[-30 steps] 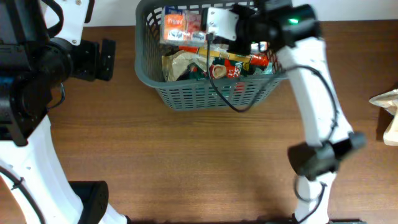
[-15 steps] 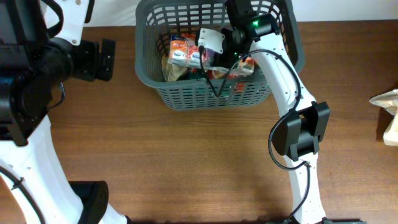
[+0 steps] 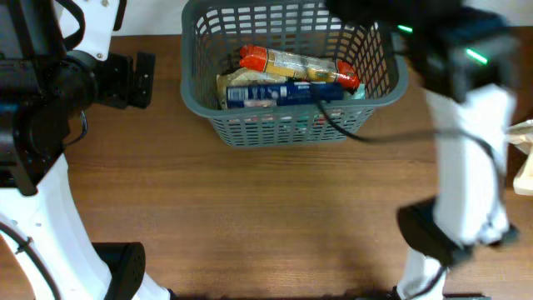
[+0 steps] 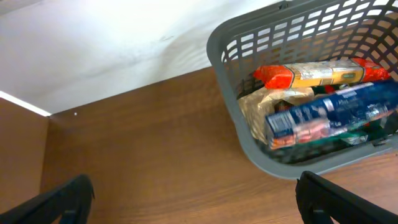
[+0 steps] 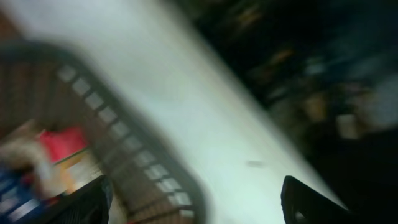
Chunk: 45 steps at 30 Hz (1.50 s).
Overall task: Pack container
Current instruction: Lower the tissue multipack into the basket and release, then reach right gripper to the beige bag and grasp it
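Left fingers (image 4: 65,200) spread wide, empty, above the surface (image 4: 155,143). I read right fingers (image 5: 93,198) as spread too; view badly smeared. Packets (image 3: 283,92) in the container (image 3: 275,129) overlap, lower ones half hidden.

Matt grey plastic container (image 3: 283,129), glossy packets (image 3: 275,93), wood-grain table (image 3: 250,208)

You'll see the container (image 3: 283,129), a large dark grey plastic basket with rounded corners and slotted lattice walls, standing upright at the far edge of the bench (image 3: 250,208), with packets (image 3: 283,92) piled inside and a red-ended one lying across the top.
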Tool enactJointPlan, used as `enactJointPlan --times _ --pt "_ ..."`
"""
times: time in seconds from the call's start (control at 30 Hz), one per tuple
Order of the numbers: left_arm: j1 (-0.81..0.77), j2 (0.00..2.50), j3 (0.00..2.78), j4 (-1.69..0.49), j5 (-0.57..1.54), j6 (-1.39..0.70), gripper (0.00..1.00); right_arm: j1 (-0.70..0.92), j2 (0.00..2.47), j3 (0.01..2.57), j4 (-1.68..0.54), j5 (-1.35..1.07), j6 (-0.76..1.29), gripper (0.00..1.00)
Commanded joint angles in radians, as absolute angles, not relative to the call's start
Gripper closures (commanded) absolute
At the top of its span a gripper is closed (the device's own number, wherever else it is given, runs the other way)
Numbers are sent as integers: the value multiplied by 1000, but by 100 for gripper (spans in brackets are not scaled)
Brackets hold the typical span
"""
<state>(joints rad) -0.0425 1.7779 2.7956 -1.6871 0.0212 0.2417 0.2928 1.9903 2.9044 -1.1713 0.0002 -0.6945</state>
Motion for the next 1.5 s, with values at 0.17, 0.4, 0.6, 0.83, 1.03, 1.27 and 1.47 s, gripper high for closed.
enactJointPlan --times 0.17,0.4,0.6,0.83,1.03,1.27,1.47 --pt "-36 1769 2796 -1687 18 233 1 -127 1930 2883 -1177 113 -325 23" --pt "-36 1769 2796 -1687 18 233 1 -508 1930 2440 -1024 54 -139 23" --pt "-36 1769 2796 -1687 18 233 1 -688 1937 1918 -790 53 -141 24" --pt "-36 1769 2796 -1687 18 233 1 -811 1940 1647 -632 53 -229 21" --pt "-36 1769 2796 -1687 18 233 1 -825 1968 1610 -609 34 -439 14" --pt "-36 1769 2796 -1687 18 233 1 -825 2024 1609 -634 51 -624 9" --pt "-36 1769 2796 -1687 18 233 1 -825 2124 1609 -599 134 -651 10"
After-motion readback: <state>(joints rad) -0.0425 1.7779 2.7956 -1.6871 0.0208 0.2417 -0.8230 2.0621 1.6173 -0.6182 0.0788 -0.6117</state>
